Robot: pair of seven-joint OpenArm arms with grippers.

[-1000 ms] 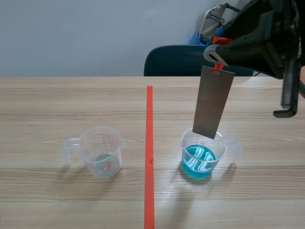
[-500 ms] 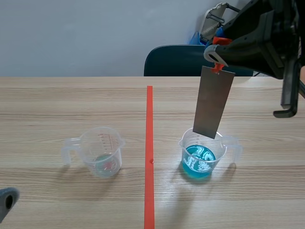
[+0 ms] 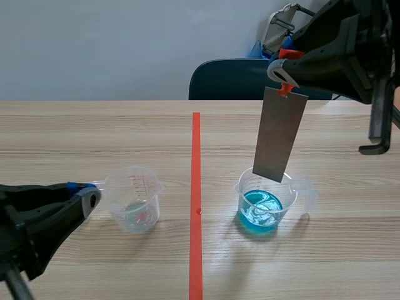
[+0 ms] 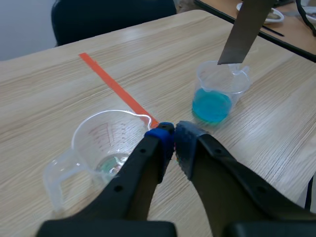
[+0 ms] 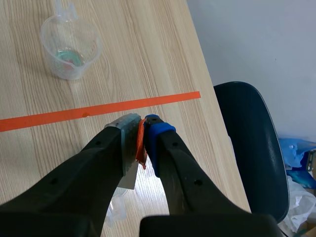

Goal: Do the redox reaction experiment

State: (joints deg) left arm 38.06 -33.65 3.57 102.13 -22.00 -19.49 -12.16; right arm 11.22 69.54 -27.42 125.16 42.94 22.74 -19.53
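Observation:
A grey metal plate (image 3: pixel 279 134) hangs upright from an orange clip (image 3: pixel 285 87), and my right gripper (image 3: pixel 282 70) is shut on that clip. The plate's lower edge is just above the rim of a clear cup of blue liquid (image 3: pixel 265 206), right of the tape line. Left of the line stands a second clear cup (image 3: pixel 134 199) with only a little greenish liquid in it. My left gripper (image 3: pixel 85 194) is low beside this cup, over its handle, fingers shut on nothing. In the left wrist view its fingertips (image 4: pixel 161 134) meet just right of the near-empty cup (image 4: pixel 106 148), with the blue cup (image 4: pixel 217 94) beyond.
An orange-red tape line (image 3: pixel 196 206) runs down the middle of the wooden table (image 3: pixel 94 137). A dark blue chair (image 3: pixel 240 80) stands behind the far edge. In the right wrist view the near-empty cup (image 5: pixel 71 47) is far ahead of the gripper.
My left arm has come in from the lower left up to the near-empty cup, and its fingers have shut. The right arm and the plate have not moved.

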